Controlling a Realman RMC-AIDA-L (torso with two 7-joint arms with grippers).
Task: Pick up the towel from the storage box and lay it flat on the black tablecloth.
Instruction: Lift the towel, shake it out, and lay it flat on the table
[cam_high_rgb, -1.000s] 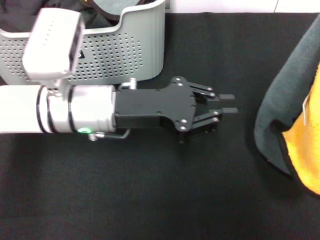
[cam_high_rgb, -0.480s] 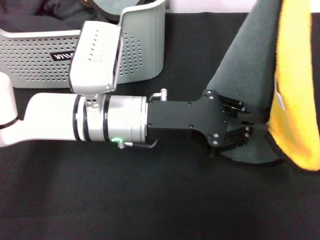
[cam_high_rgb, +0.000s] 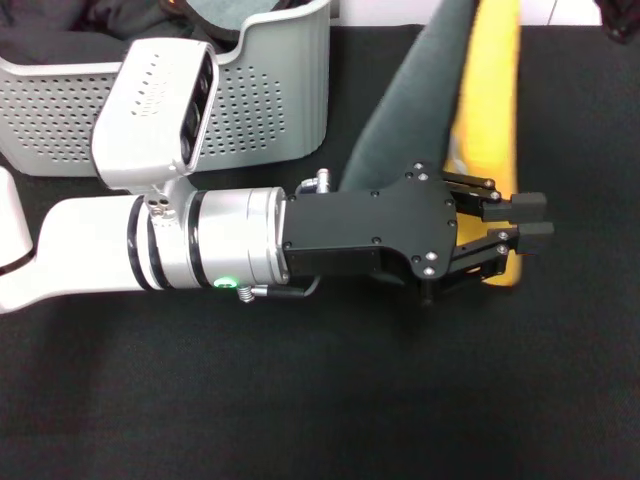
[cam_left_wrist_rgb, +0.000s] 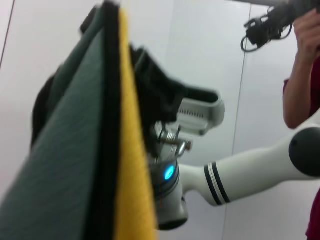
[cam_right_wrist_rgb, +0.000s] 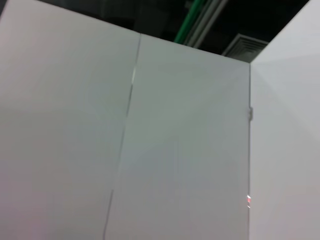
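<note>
Left pincer, head view: reaching across the middle of the black tablecloth with its black fingers lying close together at the lower edge of the towel; whether they are pinching the cloth cannot be told, as the fingertips are showing beside the yellow-orange face rather than plainly around it. The towel is hanging edge-on above the tablecloth as a narrow band, dark grey face toward the storage box, yellow-orange face away from it, its lower end meeting the pincer. Left wrist view: the towel is filling the near side, grey and yellow-orange faces parted by black trim; just behind it the right pincer is appearing as a dark blurred shape on a white arm bearing a blue light, its opening not discernible. The storage box is standing at the tablecloth's far left corner, dark cloths lying inside it.
</note>
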